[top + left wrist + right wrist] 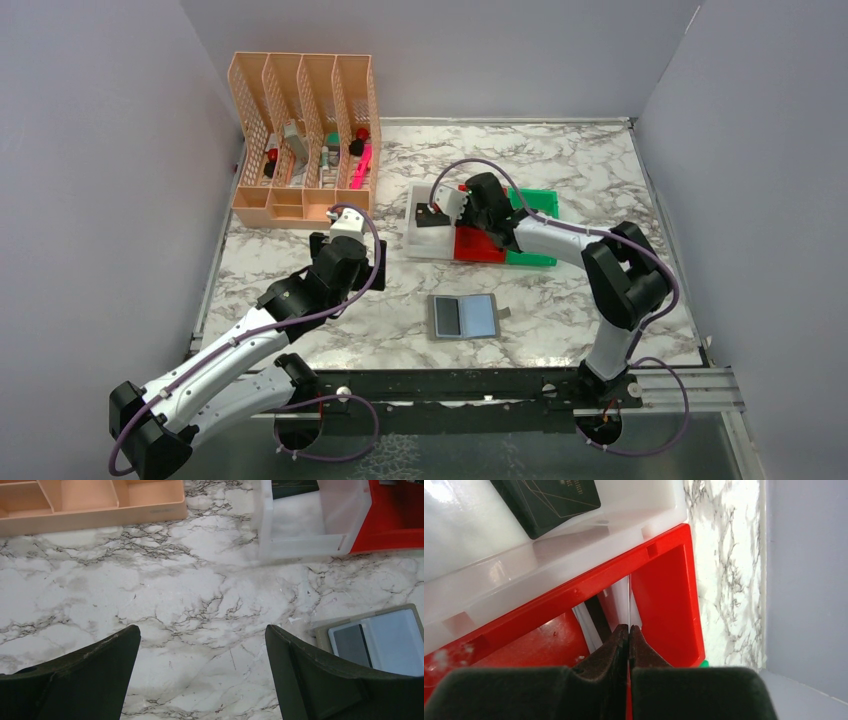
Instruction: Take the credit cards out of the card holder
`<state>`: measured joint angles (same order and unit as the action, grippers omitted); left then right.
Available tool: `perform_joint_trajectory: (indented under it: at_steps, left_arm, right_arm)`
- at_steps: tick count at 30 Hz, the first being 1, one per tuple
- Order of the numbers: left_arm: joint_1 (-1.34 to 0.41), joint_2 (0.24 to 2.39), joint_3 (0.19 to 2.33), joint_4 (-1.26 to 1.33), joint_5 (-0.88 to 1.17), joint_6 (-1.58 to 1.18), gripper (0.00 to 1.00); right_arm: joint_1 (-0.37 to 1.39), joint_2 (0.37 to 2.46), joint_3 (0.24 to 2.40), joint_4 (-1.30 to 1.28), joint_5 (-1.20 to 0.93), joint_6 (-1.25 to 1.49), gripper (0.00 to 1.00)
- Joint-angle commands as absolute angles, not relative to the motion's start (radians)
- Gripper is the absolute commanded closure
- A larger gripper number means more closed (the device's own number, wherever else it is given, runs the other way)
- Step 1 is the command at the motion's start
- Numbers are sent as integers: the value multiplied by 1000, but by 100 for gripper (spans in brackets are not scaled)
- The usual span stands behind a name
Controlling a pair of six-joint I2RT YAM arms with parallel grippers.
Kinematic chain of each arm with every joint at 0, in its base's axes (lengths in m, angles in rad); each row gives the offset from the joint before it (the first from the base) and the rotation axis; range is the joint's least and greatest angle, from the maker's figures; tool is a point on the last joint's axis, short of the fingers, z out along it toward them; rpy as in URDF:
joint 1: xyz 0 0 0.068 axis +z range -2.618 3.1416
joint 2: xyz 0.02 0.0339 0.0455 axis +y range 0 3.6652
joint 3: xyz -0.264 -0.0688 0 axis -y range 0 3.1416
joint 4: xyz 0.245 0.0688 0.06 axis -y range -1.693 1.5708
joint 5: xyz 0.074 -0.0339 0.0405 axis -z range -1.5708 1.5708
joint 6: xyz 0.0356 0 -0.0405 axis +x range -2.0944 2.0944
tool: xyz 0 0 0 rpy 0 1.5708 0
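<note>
The card holder (465,317) lies open on the marble table near the front, with a dark card (449,317) in its left pocket; it also shows in the left wrist view (385,640). A black card (549,500) lies in the white bin (425,243). My right gripper (629,628) is shut on a thin silvery-white card (628,605), held edge-on over the red bin (664,590). In the top view the right gripper (458,218) hangs over the bins. My left gripper (202,630) is open and empty above bare marble, left of the holder. The gold card is not in view.
An orange slotted desk organizer (300,140) holding pens and small items stands at the back left. A green bin (535,205) sits to the right of the red bin (478,245). Purple-grey walls close in the table on three sides.
</note>
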<state>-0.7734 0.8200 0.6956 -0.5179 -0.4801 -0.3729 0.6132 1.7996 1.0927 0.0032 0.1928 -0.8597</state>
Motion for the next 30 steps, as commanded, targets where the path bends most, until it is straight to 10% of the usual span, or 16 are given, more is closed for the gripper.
perform_joint_trajectory:
  at_steps: [1, 30]
  left_arm:
    - [-774, 808, 733, -524, -505, -367, 1]
    - [-774, 828, 735, -523, -494, -360, 1]
  right_arm:
    - [612, 1818, 1091, 85, 170, -911, 93]
    - [599, 1859, 1062, 48, 133, -884, 82]
